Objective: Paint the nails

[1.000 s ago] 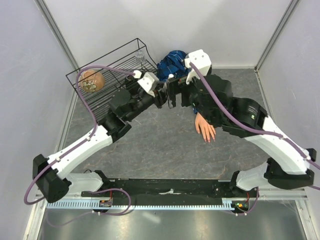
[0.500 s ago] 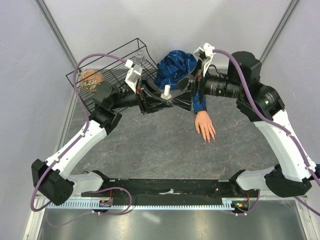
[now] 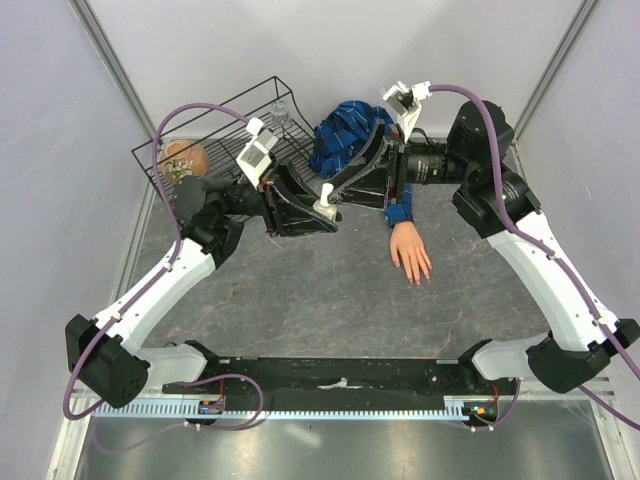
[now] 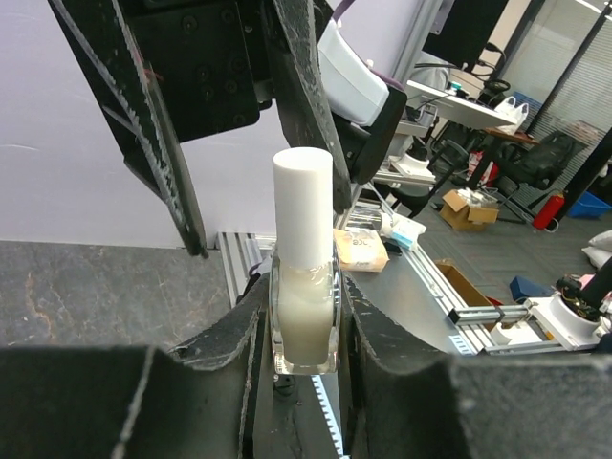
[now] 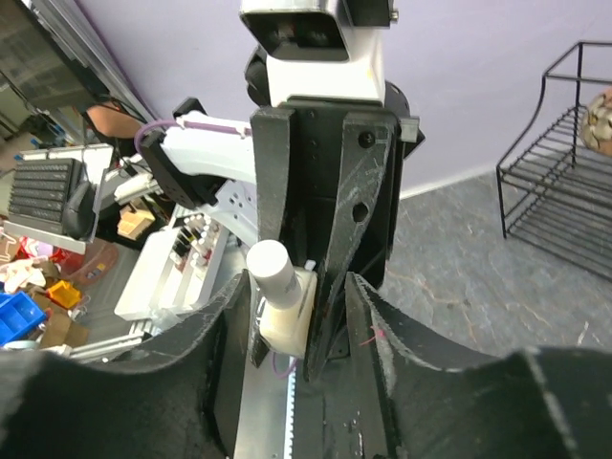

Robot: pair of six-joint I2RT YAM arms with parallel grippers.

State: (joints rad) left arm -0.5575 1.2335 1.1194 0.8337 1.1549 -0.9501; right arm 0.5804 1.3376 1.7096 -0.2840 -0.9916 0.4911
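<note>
Two grippers meet at a small bottle, and the nails (image 3: 420, 279) lie apart from both.
The left gripper (image 3: 318, 215) clamps the clear bottle (image 4: 304, 306) upright. The right gripper (image 5: 296, 287) stands half spread around its white cap (image 4: 303, 206), seemingly not yet pinching it. The nails tip a mannequin hand (image 3: 409, 250) flat on the grey stone-look table (image 3: 330, 300), just nearer than the right gripper. Pale walls, a wire rack (image 3: 215, 150) and a blue cloth (image 3: 345, 135) sit behind.

glossy glass bottle (image 4: 304, 325), smooth matt plastic cap (image 4: 302, 206)
</note>
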